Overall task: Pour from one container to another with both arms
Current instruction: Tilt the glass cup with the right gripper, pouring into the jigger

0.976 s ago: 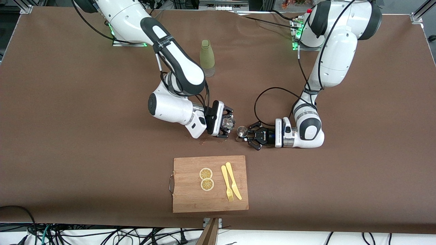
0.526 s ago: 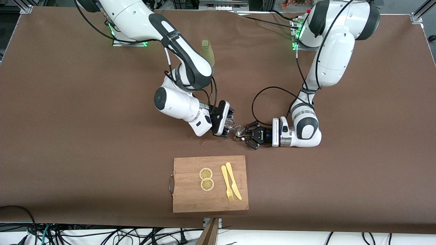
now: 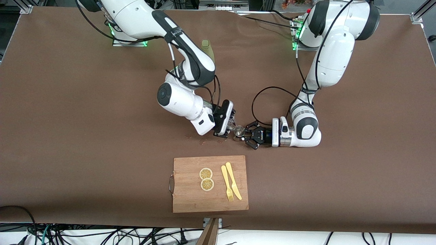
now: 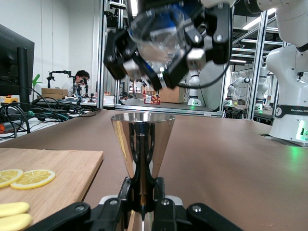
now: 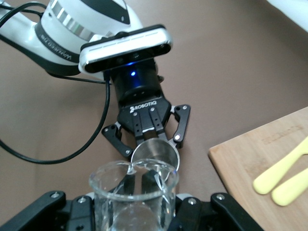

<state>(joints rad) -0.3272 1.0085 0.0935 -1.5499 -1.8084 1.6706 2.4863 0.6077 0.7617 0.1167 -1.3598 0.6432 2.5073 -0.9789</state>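
Observation:
My left gripper [image 3: 244, 133] lies low over the table's middle, shut on the narrow waist of a steel jigger [image 3: 239, 130] that stands upright. In the left wrist view the jigger [image 4: 143, 142] rises between the fingers [image 4: 126, 199], its cone open upward. My right gripper [image 3: 227, 123] is shut on a clear glass beaker [image 3: 232, 124], tilted with its spout just over the jigger's rim. In the right wrist view the beaker [image 5: 133, 192] fills the foreground, its lip above the jigger [image 5: 156, 153]. I see no liquid in it.
A wooden cutting board [image 3: 190, 200] lies nearer the front camera, with two lemon slices [image 3: 206, 179], a yellow fork [image 3: 226, 183] and a knife [image 3: 233, 180]. A green bottle [image 3: 207, 48] stands near the right arm's base, partly hidden by that arm. A few crumbs [image 3: 203, 142] lie beside the grippers.
The right gripper has turned a little in place, keeping the tilted beaker at the jigger's rim. The left gripper shifted slightly toward it, then held still.

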